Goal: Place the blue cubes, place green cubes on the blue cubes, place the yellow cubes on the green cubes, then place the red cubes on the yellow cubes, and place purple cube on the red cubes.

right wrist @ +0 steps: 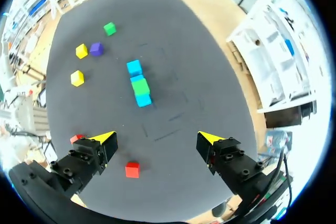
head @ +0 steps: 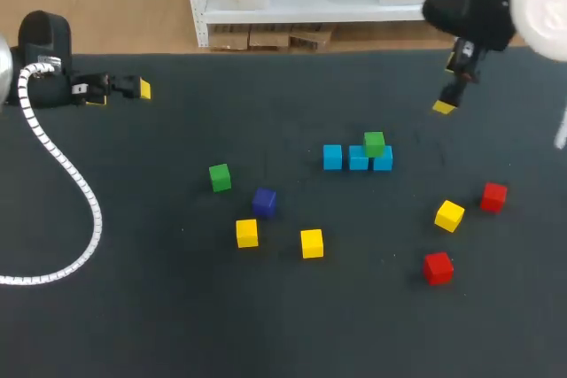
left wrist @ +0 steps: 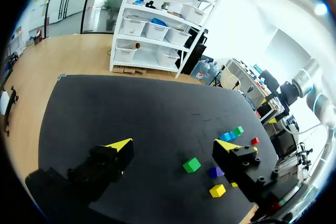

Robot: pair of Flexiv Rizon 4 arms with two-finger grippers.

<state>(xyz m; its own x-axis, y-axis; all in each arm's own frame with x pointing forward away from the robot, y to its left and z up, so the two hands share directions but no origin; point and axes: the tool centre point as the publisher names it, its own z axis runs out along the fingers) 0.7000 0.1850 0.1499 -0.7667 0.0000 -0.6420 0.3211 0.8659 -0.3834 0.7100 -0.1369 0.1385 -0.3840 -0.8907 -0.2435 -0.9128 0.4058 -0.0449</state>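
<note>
Left of the blue cube row (head: pixel 357 159), the loose green cube (head: pixel 220 176) looks light, rigid and smooth; pinch two opposite flat faces. Left gripper (left wrist: pixel 174 144) and right gripper (right wrist: pixel 156 137) gape wide, empty.

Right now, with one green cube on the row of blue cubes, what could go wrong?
1. The stacked green cube seems to straddle two cubes of the blue cube row; setting the loose green cube beside it could knock it off.
2. The purple cube lies close to that loose green cube, so a grasp there might bump it.
</note>
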